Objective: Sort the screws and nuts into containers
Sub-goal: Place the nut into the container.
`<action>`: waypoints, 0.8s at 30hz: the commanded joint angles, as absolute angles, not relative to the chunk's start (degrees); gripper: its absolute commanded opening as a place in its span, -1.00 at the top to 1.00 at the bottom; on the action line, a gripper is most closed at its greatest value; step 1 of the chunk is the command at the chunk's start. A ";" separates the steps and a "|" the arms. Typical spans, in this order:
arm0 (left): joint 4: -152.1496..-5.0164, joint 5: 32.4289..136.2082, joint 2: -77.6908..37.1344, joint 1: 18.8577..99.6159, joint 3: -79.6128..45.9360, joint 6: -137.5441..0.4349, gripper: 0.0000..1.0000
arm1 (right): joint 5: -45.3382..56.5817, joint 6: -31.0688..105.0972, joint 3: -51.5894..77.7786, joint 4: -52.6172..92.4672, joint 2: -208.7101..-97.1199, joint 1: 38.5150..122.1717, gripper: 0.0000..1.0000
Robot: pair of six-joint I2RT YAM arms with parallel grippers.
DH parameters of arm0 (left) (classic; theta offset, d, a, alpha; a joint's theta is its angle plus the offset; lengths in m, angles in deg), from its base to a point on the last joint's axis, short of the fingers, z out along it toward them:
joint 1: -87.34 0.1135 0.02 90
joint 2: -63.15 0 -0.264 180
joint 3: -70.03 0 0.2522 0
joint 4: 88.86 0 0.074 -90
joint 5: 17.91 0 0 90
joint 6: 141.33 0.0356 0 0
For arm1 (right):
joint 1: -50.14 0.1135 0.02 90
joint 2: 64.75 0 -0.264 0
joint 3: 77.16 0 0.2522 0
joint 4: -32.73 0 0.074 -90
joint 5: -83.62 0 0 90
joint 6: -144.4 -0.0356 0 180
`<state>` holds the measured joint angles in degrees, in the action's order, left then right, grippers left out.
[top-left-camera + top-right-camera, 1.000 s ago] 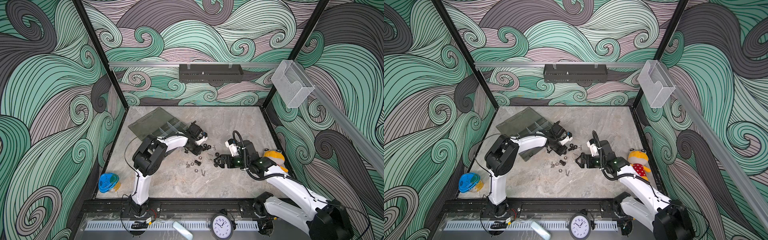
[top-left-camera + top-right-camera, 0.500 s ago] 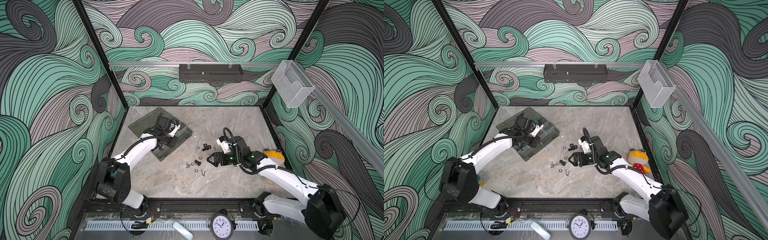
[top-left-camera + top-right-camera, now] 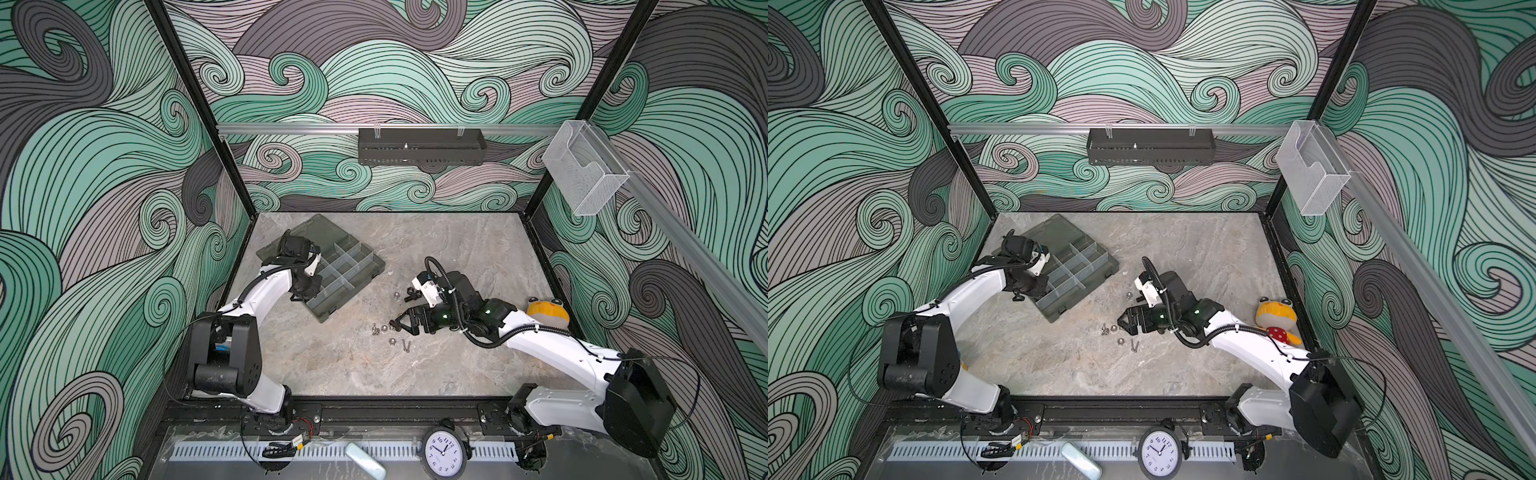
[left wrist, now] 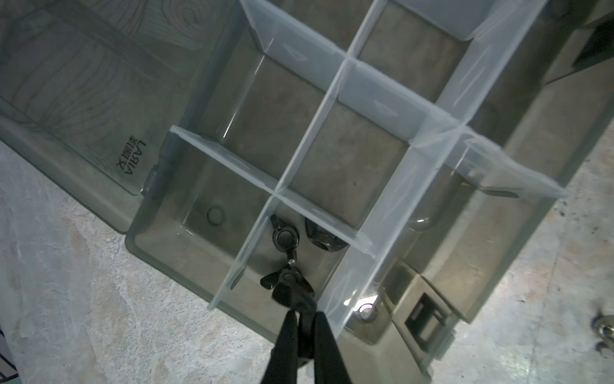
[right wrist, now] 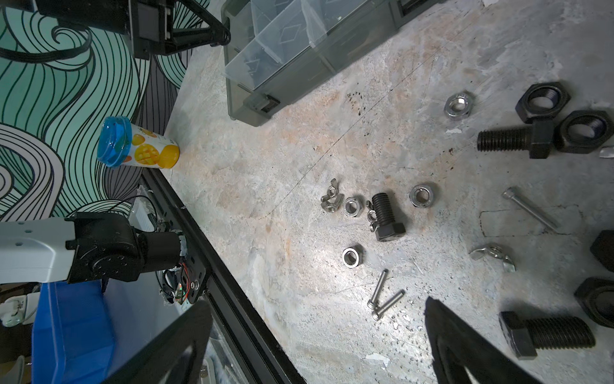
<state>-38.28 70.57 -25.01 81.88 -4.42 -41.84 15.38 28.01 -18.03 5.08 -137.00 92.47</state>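
The grey-olive organiser box (image 3: 376,266) (image 3: 1111,266) lies open at the left rear. My left gripper (image 4: 302,312) (image 3: 306,287) is shut on a black wing nut (image 4: 287,282) over the middle compartment in the end row of the containers (image 4: 149,239). Two more black nuts (image 4: 284,237) lie in that compartment. Loose screws and nuts (image 3: 390,332) (image 3: 1117,332) are scattered mid-table. My right gripper (image 5: 315,349) (image 3: 401,326) hangs open over them, holding nothing. Under it lie a black bolt (image 5: 387,214), thin silver screws (image 5: 377,289), silver hex nuts (image 5: 352,257) and black hex nuts (image 5: 543,99).
A blue-lidded tub (image 5: 136,146) stands by the left wall near the front rail. A yellow plush toy (image 3: 546,311) sits at the right wall behind my right arm. A clear wall box (image 3: 584,170) and a black rack (image 3: 419,147) hang above.
My left arm swung from the pile of fasteners to the organiser, carrying the black wing nut. My right gripper shifted left over the pile, still open.
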 commanded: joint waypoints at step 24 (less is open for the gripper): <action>-52.68 84.75 -10.86 75.96 3.17 -36.80 0.48 | 11.99 27.19 -19.39 4.87 -135.45 92.29 -0.99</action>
<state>-45.47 76.80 -15.22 78.43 1.77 -38.62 13.04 27.92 -18.23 4.97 -136.80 92.58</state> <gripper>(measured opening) 0.254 0.994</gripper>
